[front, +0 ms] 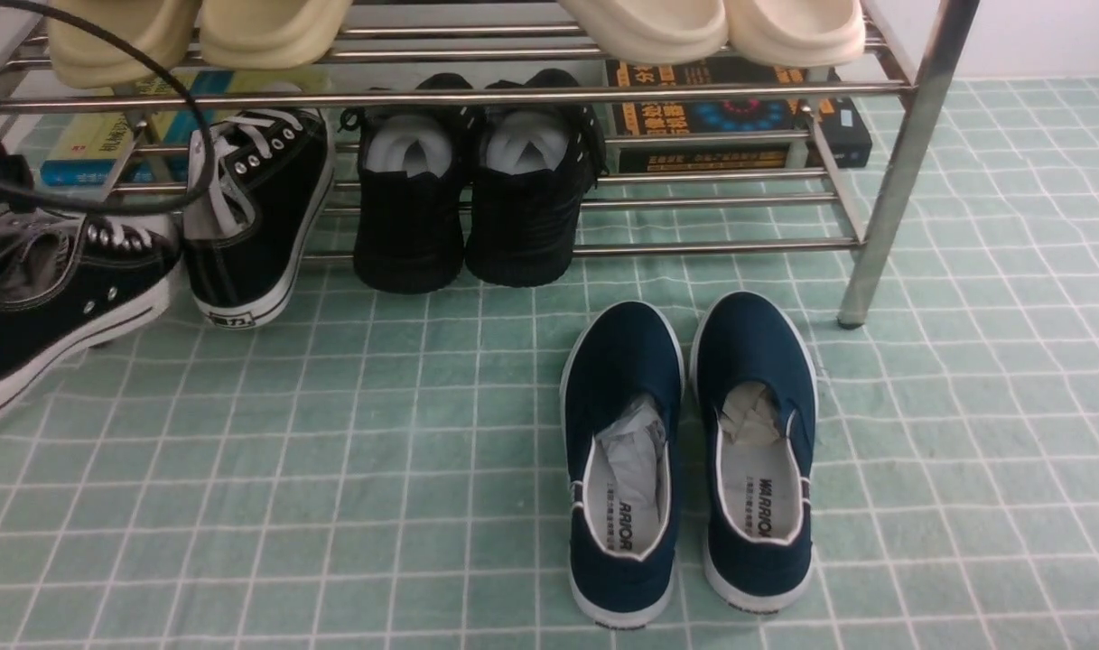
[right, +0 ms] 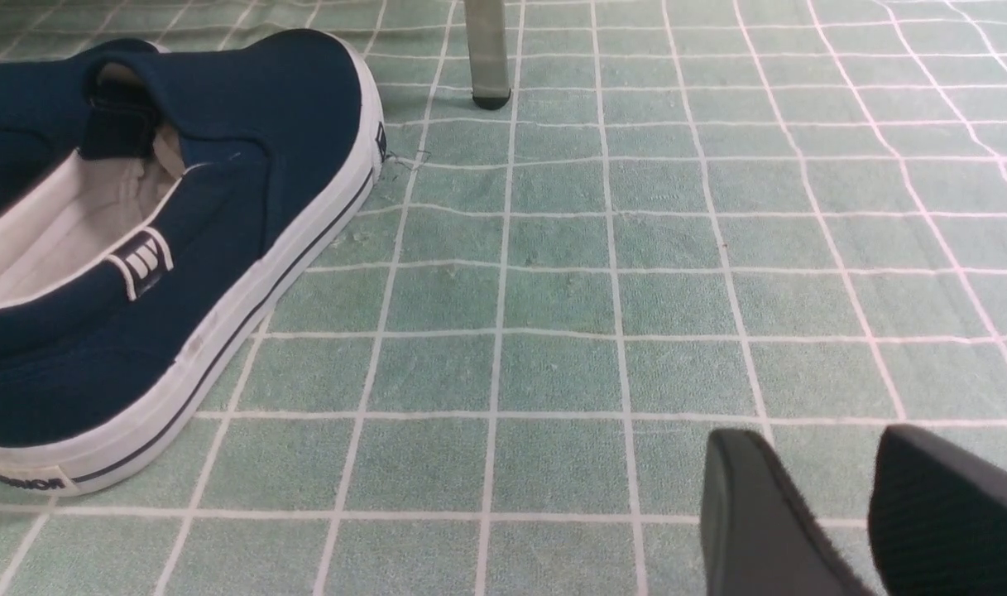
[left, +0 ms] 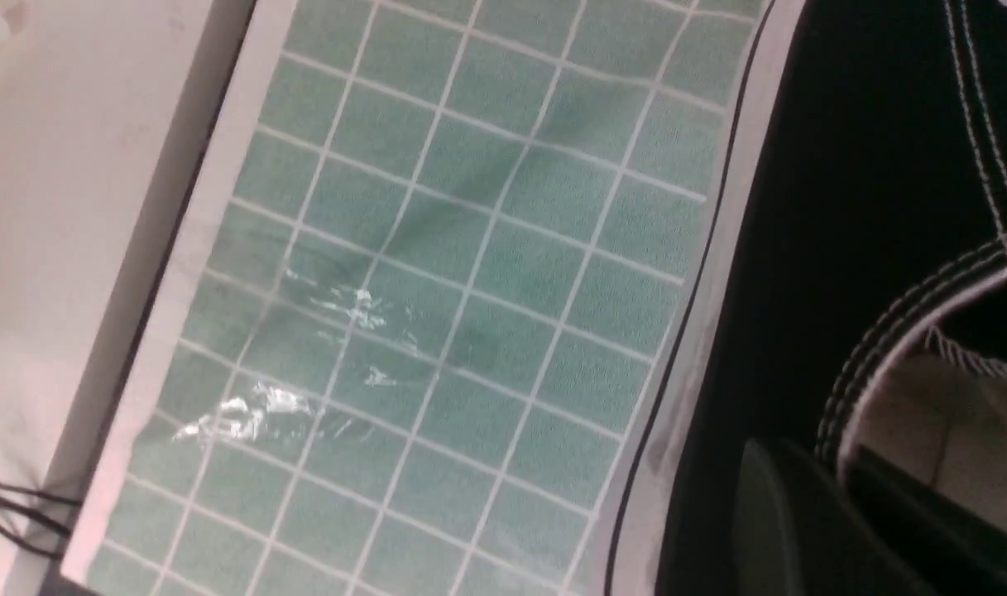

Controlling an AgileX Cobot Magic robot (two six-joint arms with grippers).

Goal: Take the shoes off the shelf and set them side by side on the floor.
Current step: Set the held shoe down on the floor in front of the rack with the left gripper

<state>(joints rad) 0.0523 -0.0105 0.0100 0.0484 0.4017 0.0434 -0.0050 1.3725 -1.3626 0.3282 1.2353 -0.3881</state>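
Note:
One black canvas sneaker (front: 52,298) with white laces hangs tilted at the far left, off the shelf (front: 712,246). In the left wrist view my left gripper (left: 817,463) is shut on this sneaker (left: 842,207). It pinches the collar wall, one finger outside and the other inside the opening. Whether the sole touches the floor (front: 377,451) I cannot tell. The second sneaker (front: 251,208) leans on the shelf's lowest bars, heel toward me. My right gripper (right: 817,443) is open low over the floor (right: 553,290), nothing between its fingers.
Two navy slip-ons (front: 621,460) (front: 757,451) lie side by side on the floor; one (right: 180,248) is near the right gripper. All-black shoes (front: 468,199) sit mid-shelf, cream slippers (front: 648,27) above, books (front: 721,117) behind. The shelf leg (front: 892,181) stands at right.

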